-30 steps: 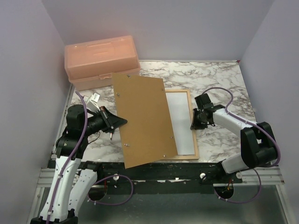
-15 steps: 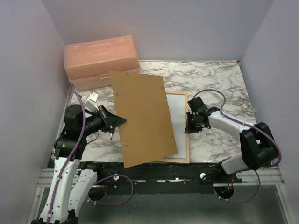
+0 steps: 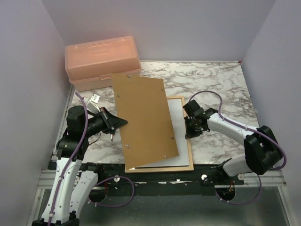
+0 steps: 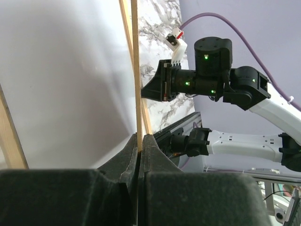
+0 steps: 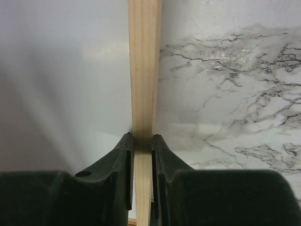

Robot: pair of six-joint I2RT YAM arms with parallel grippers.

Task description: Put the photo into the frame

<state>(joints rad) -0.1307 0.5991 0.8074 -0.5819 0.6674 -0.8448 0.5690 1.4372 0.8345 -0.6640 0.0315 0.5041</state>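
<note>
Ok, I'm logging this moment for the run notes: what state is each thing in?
frame: flat on the table, right bar clamped by right gripper.
photo: lying in the frame, white back up.
backing board: raised, tilted over the frame, edge pinched by left gripper.
peach toolbox: lid closed.

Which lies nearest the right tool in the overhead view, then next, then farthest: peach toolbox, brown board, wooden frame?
1. wooden frame: right bar gripped by the right tool.
2. brown board: to its left, over the frame.
3. peach toolbox: far back left.
</note>
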